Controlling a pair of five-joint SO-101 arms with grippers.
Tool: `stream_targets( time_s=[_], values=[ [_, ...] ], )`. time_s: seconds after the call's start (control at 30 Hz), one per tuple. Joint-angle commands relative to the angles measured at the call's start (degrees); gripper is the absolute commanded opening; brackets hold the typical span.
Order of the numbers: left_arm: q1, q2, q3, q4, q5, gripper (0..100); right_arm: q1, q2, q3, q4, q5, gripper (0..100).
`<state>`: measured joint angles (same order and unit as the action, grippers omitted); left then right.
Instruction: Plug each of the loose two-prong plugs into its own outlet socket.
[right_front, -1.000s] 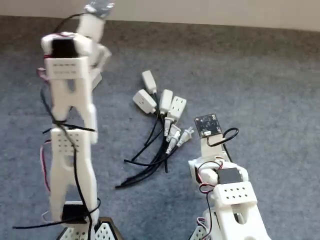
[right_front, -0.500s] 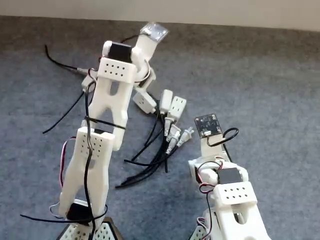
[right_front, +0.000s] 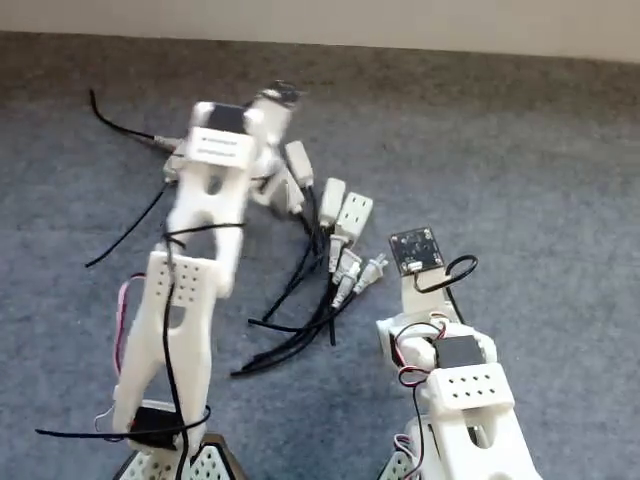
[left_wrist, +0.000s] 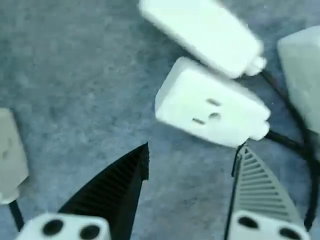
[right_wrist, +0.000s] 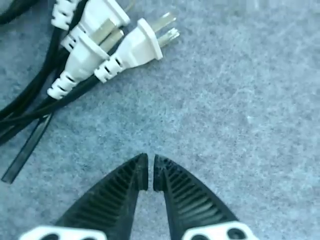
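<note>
Sockets (right_front: 354, 212) sit behind the plugs (right_front: 348, 266) — cords (right_front: 296, 335) trailing forward over the carpet (right_front: 520, 150).

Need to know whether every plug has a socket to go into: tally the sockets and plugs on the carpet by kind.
Sockets: 5
Plugs: 3 with prongs showing, 1 in the socket at the left; the cord bundle may hide another
Total: 9
</note>
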<state>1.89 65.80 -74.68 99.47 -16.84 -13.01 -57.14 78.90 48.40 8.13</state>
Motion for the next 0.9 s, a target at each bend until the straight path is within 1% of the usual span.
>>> stream_targets(
  time_s=[0.0, 0.13, 0.3, 0.57, 0.67, 0.73, 0.87],
  values=[
    [-6.0, -0.7, -3.3, 1.6, -2.2, 26, 0.7, -1.2, -0.3, -0.7, 0.4, 3.3],
    [-6.7, -0.8, -3.5, 1.5, -2.2, 26, 0.7, -1.2, -0.3, -0.7, 0.4, 3.3],
    [-6.5, -2.1, -7.8, 1.4, 2.9, 26, 0.7, -1.2, -0.3, -0.7, 0.4, 3.3],
    [0.4, -2.4, -15.5, 1.4, 5.0, 26, 0.7, -1.2, -0.3, -0.7, 0.4, 3.3],
    [1.3, -1.8, -15.1, 0.1, 6.9, 26, 0.7, -1.1, -0.3, -0.7, 0.4, 3.3],
    [1.4, 0.0, -13.5, -1.8, 7.0, 26, 0.7, -1.0, -0.3, -0.7, 0.4, 3.3],
    [1.4, 4.7, -13.5, -2.7, 7.0, 26, 0.7, -1.1, -0.3, -0.7, 0.4, 3.3]
  ],
)
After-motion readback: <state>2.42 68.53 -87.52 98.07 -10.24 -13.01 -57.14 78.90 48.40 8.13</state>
